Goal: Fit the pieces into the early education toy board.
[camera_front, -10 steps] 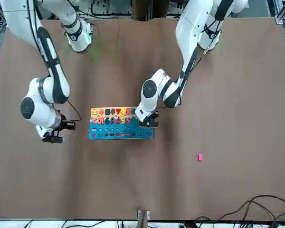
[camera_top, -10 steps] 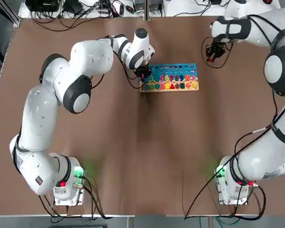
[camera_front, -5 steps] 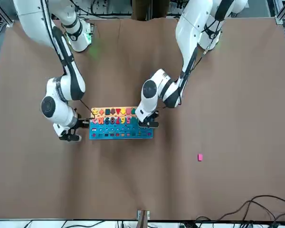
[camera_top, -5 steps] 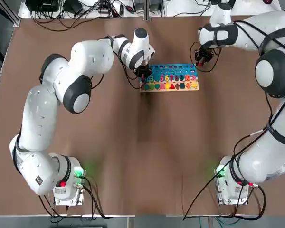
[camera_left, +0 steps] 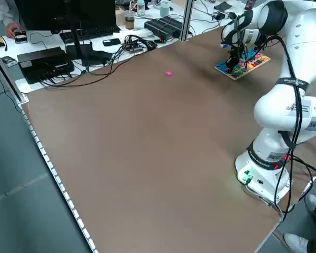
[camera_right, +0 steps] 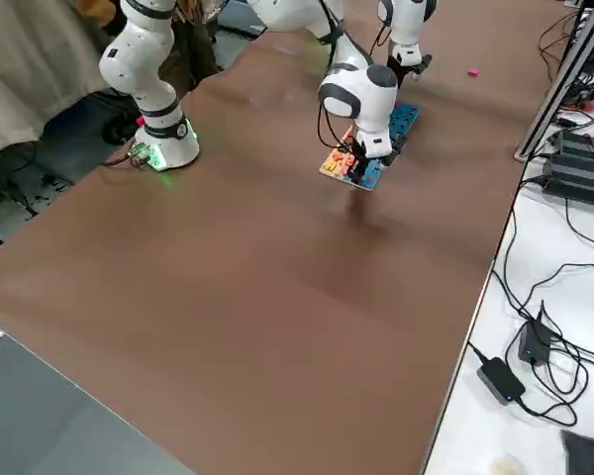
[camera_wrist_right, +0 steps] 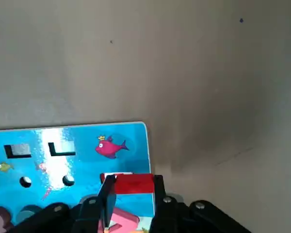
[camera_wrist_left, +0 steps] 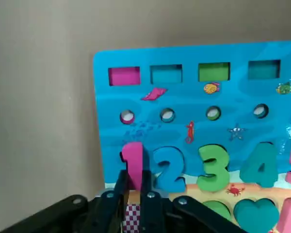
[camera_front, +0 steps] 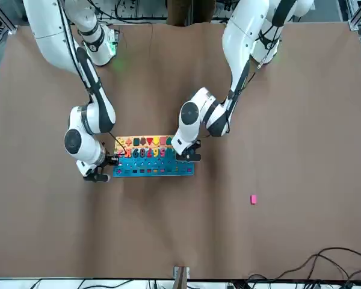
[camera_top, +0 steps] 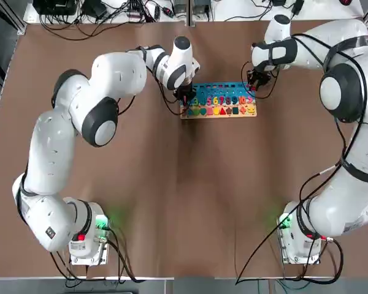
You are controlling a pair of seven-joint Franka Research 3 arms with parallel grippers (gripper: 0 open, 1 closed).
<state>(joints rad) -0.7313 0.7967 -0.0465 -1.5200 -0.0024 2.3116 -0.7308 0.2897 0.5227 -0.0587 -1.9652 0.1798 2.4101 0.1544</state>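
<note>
A: We see the board [camera_top: 219,100] mid-table, blue above, pale wood below.

B: Our right gripper [camera_wrist_right: 131,194], pinching a red piece [camera_wrist_right: 132,184], hovers at its three-o'clock end; left gripper [camera_wrist_left: 132,194] nips the pink "1" [camera_wrist_left: 133,162] at nine.

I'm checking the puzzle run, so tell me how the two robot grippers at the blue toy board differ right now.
The left gripper is at the numbers-one-and-two end of the blue toy board, while the right gripper is at the opposite end, at a corner. The left gripper's fingers are shut on the tall pink number one; the right gripper's are shut on a small flat red block. Both point down at the board.
</note>
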